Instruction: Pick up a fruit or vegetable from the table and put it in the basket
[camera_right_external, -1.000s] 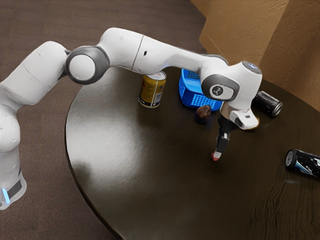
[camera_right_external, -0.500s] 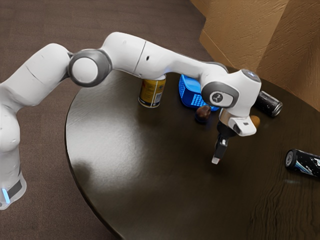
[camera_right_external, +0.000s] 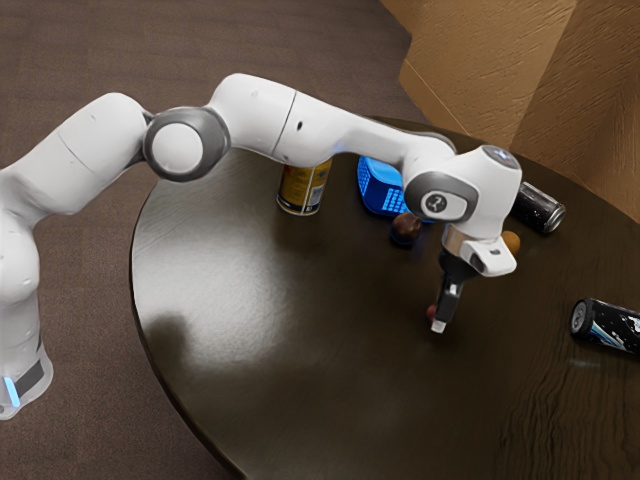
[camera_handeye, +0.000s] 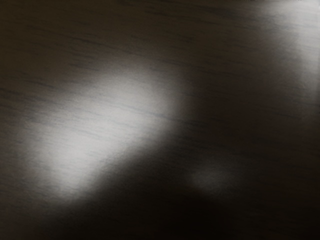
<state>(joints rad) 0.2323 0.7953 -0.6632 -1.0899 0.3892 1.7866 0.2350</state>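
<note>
In the exterior view my gripper (camera_right_external: 440, 325) points down, low over the middle of the table (camera_right_external: 330, 370). A small dark red thing (camera_right_external: 432, 312) peeks out from behind its tip, mostly hidden; whether they touch I cannot tell. The blue basket (camera_right_external: 380, 190) stands farther back, partly covered by my arm. Beside its near side lies a round dark brown fruit or vegetable (camera_right_external: 405, 229). An orange-brown one (camera_right_external: 512, 242) shows just past my hand. The wrist view looks onto dark tabletop (camera_handeye: 105, 120) with bright reflections.
A yellow can (camera_right_external: 302, 190) stands upright toward the exterior view's left of the basket. One dark can (camera_right_external: 538, 208) lies behind my hand, and a black and blue can (camera_right_external: 608, 325) lies at the exterior view's right edge.
My hand and arm have come down a little. The red thing was seen at the gripper's tip, then hidden, and now shows beside the tip on the exterior view's left.
</note>
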